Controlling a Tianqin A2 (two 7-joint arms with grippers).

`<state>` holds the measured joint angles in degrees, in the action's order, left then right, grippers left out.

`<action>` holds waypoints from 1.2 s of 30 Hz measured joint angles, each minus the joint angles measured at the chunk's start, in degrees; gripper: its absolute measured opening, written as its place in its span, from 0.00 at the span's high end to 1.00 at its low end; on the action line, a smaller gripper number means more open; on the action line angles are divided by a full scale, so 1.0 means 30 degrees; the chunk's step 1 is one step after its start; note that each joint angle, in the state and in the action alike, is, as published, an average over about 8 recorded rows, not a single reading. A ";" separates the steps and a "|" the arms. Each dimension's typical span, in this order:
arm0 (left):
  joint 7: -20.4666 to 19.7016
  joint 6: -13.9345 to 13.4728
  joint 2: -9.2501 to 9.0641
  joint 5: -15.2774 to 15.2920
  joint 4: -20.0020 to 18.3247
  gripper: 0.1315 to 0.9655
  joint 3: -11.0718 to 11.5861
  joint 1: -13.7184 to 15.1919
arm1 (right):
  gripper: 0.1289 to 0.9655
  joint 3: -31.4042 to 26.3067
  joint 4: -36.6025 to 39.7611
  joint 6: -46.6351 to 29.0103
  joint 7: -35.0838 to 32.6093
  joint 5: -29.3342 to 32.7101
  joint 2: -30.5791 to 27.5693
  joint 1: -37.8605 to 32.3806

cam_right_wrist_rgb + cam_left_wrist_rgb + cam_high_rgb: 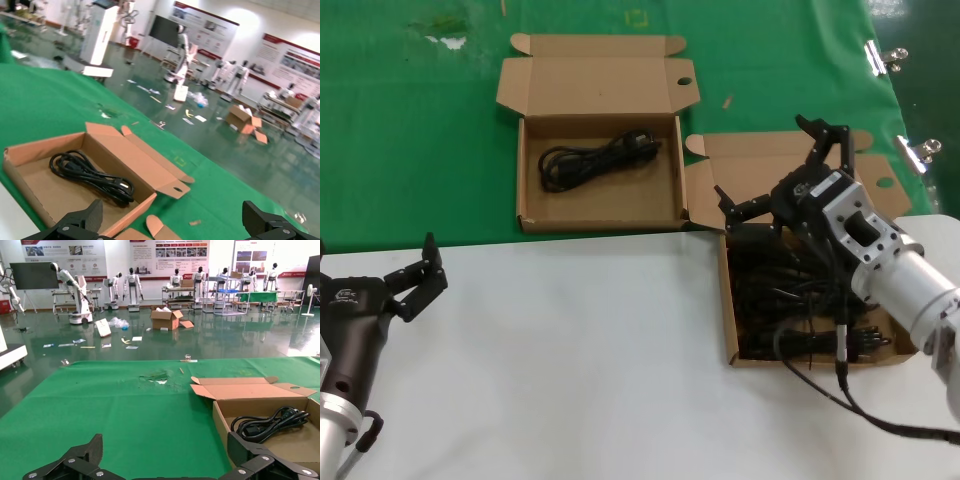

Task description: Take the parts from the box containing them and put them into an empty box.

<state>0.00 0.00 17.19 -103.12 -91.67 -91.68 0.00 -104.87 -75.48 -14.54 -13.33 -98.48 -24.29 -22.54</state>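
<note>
The box containing the parts (731, 322) lies at the right on the white table, packed with several black cord bundles (782, 292). My right gripper (762, 158) hangs open over its back end, nothing between the fingers, and the arm hides part of the cords. The other box (600, 222) lies farther off on the green cloth with one cord bundle (600, 160) in it. The right wrist view shows that box (30, 150) and its cord (90, 175) beyond my open gripper (172, 215). My left gripper (375, 248) rests open at the near left, its wrist view showing it (162, 450) short of the same box (222, 422).
Both lids are folded back, the far one (600, 80) away from me, the right one (760, 150) under my right gripper. Metal clips (885, 57) pin the green cloth at the right edge. Bare white table (570, 350) lies between the arms.
</note>
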 joint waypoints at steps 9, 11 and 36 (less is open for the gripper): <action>-0.0002 0.0000 0.0000 0.0000 0.0000 0.08 0.0000 0.0000 | 0.00 0.1183 -0.1454 0.1304 0.1195 -0.0418 0.0637 0.2015; -0.0003 0.0000 0.0000 0.0000 0.0000 0.06 0.0000 0.0000 | 0.00 0.1442 -0.1772 0.1590 0.1457 -0.0510 0.0776 0.2458; -0.0003 0.0000 0.0000 0.0000 0.0000 0.00 0.0001 0.0000 | 0.00 0.4062 -0.4986 0.4477 0.4108 -0.1432 0.2186 0.6939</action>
<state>-0.01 0.00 17.19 -103.13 -91.67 -91.67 0.00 -92.68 -90.44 -1.11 -1.01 -102.78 -17.73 -1.73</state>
